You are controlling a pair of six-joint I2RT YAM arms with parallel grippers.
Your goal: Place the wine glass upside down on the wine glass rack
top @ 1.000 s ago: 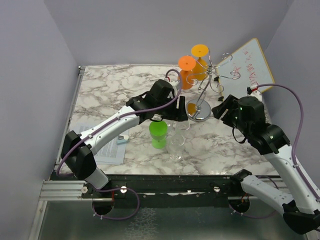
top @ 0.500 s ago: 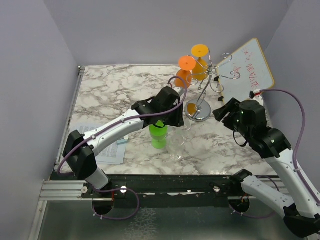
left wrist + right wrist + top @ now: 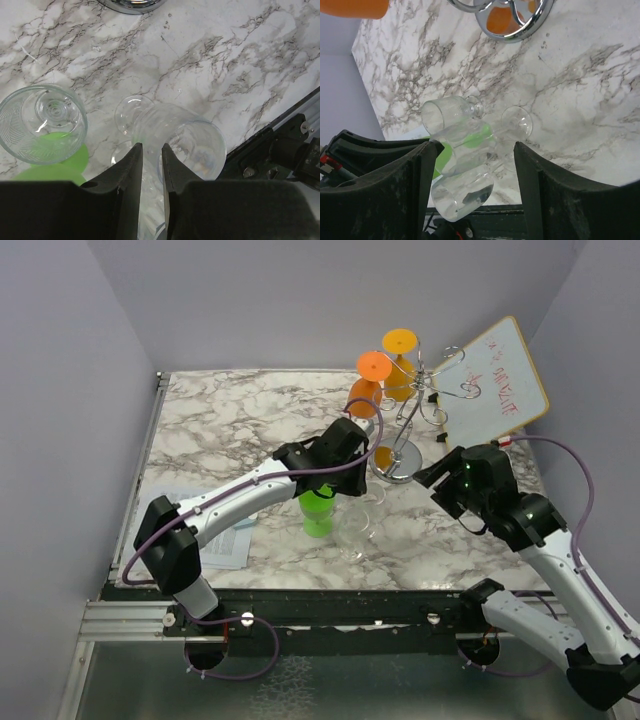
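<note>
We see a clear stemmed wine glass [image 3: 352,532] [image 3: 195,147] standing upright on its round foot, mouth up. It sits on the near side of the silver wire wine glass rack [image 3: 398,464] [image 3: 520,34], close to the rack's base but apart from it. The rack stands upright, with a thin central post, curled spiral arms at the top and a round shiny disc base. The glass is not yet on the rack.

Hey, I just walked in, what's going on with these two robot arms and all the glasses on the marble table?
The left gripper hangs low over a cluster of clear wine glasses beside a green plastic glass. Its fingers are nearly together, but I can't tell whether they pinch glass. The right gripper is open and holds nothing. Two orange glasses hang upside down on the silver wire rack; no clear one is there yet.
</note>
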